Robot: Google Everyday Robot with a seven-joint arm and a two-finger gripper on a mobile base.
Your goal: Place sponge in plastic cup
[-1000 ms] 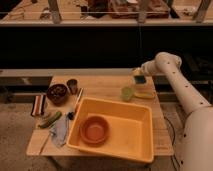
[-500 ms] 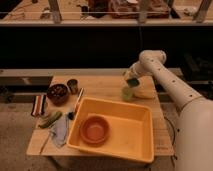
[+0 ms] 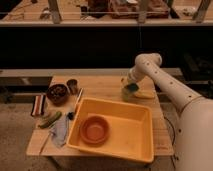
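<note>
The pale green plastic cup [image 3: 127, 95] stands on the wooden table [image 3: 102, 86], just behind the far right corner of the yellow bin. My gripper [image 3: 131, 86] reaches down from the right and is right over the cup's mouth. It is shut on a dark blue-green sponge [image 3: 133, 88], which sits at the cup's rim. I cannot tell how deep the sponge is inside the cup.
A large yellow bin [image 3: 131, 131] fills the table's front and holds a red-brown bowl [image 3: 95, 129]. A yellow object [image 3: 146, 94] lies right of the cup. At the left are a dark bowl [image 3: 57, 93], a small can [image 3: 72, 85], a striped packet [image 3: 38, 105], a green item [image 3: 50, 120] and a blue cloth [image 3: 60, 133].
My gripper carried the sponge from the table's far right edge leftward and then down onto the mouth of the cup.
</note>
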